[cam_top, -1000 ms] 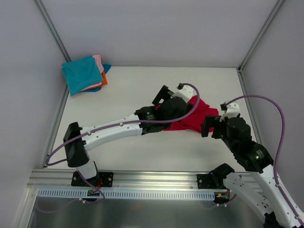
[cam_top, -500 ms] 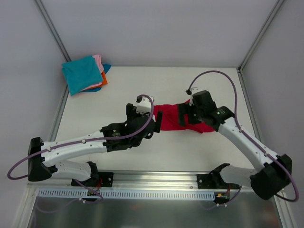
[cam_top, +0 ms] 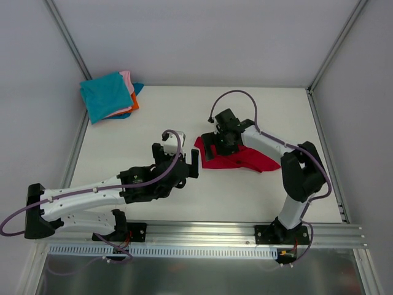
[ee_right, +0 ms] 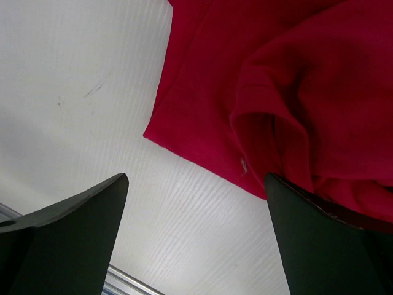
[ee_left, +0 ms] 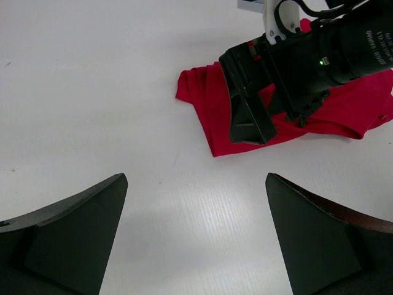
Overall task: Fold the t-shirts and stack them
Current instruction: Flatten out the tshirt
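From above, we see our red t-shirt [cam_top: 236, 157] bunched on the table [cam_top: 159, 123], waiting to be folded; the finished stack [cam_top: 109, 95] sits far off. Left wrist: our left gripper [ee_left: 195, 239] is spread, holding nothing. Right wrist: our right gripper [ee_right: 195, 236] hovers spread over red cloth.

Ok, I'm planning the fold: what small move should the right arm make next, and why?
Probably lower the right gripper and close on the red t-shirt: its fingers stand open right over the shirt's bunched left end, and the left gripper is open and clear.
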`<state>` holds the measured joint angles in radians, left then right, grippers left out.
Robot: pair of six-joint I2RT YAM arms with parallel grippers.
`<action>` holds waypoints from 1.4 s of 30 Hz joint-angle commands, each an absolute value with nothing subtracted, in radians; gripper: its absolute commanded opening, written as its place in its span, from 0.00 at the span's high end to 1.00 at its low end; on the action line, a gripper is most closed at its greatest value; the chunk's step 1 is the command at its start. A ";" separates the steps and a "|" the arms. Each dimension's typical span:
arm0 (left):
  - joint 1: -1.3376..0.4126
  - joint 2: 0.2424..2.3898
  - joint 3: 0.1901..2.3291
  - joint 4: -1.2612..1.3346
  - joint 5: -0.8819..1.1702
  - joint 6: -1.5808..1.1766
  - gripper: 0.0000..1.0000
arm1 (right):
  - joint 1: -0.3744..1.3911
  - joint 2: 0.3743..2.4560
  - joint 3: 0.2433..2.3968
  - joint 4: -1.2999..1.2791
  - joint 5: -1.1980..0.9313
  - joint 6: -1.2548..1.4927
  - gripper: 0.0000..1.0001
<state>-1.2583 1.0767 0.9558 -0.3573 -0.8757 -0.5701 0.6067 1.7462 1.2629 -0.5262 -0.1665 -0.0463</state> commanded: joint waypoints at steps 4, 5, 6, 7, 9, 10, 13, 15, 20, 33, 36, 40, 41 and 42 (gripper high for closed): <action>-1.278 1.052 0.943 -0.368 -0.900 -0.617 0.01 | 0.609 1.851 1.338 -0.494 -0.173 -0.071 0.10; -1.282 1.051 0.943 -0.368 -0.900 -0.618 0.01 | 0.611 1.880 1.350 -0.491 -0.175 -0.072 0.17; -1.282 1.051 0.943 -0.374 -0.903 -0.620 0.01 | 0.609 1.896 1.357 -0.486 -0.173 -0.075 0.36; -1.284 1.051 0.942 -0.379 -0.905 -0.621 0.01 | 0.611 1.910 1.365 -0.485 -0.173 -0.074 0.45; -1.287 1.051 0.940 -0.387 -0.910 -0.632 0.01 | 0.609 1.946 1.384 -0.480 -0.154 -0.072 0.90; -1.289 1.049 0.939 -0.393 -0.910 -0.635 0.01 | 0.611 1.954 1.387 -0.477 -0.141 -0.066 1.00; -1.292 1.045 0.933 -0.408 -0.916 -0.649 0.01 | 0.611 1.945 1.378 -0.446 -0.089 -0.055 1.00; -1.295 1.042 0.925 -0.408 -0.916 -0.655 0.01 | 0.606 1.922 1.376 -0.437 -0.042 -0.054 0.99; -1.296 1.043 0.917 -0.411 -0.913 -0.658 0.01 | 0.571 1.815 1.419 -0.474 0.081 -0.081 0.99; -1.296 1.092 0.914 -0.379 -0.897 -0.647 0.01 | 0.462 1.612 1.467 -0.569 0.095 -0.101 0.99; -1.296 1.104 0.913 -0.370 -0.899 -0.649 0.01 | 0.465 1.608 1.466 -0.583 0.028 -0.083 1.00; -1.296 1.129 0.917 -0.350 -0.897 -0.653 0.01 | 0.495 1.598 1.410 -0.577 -0.069 -0.054 1.00; -1.296 1.141 0.919 -0.353 -0.896 -0.655 0.01 | 0.505 1.594 1.390 -0.569 -0.074 -0.052 1.00; -1.296 1.146 0.922 -0.353 -0.894 -0.658 0.01 | 0.515 1.583 1.346 -0.558 -0.092 -0.048 0.99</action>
